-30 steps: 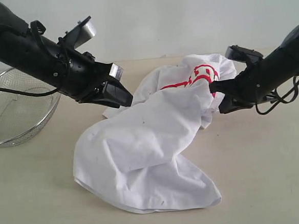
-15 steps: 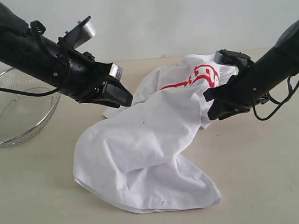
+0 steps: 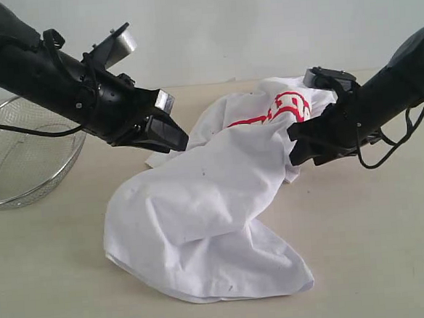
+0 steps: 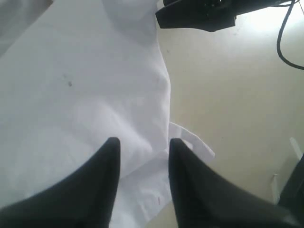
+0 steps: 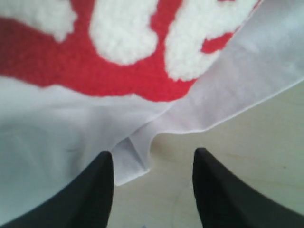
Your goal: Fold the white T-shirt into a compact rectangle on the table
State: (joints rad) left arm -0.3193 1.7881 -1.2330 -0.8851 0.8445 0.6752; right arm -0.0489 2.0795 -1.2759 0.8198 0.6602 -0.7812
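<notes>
**Right jaws spread beside the crumpled shirt, left jaws part open over it**

Jaws of the right gripper (image 5: 153, 153) stand wide apart. In its wrist view a small folded corner of the white T-shirt (image 3: 200, 203) lies loose between them, with the red band (image 5: 95, 71) just beyond. The left gripper (image 4: 142, 141) has its jaws part open over the cloth, and no fold is visibly pinched. In the exterior view the shirt lies in a rumpled heap at the centre of the table (image 3: 378, 249), and a wire mesh bowl (image 3: 22, 154) sits at the left edge.

The shirt probably needs spreading flat before any fold. A good regrip would take a clear hem corner in each gripper, one layer only. The two would then draw apart evenly so the cloth lies smooth.

A second ago the right jaws were pressed shut at the shirt's upper right edge. They have since opened, and that gripper has shifted slightly to the left. The shirt and the left arm look unchanged.
</notes>
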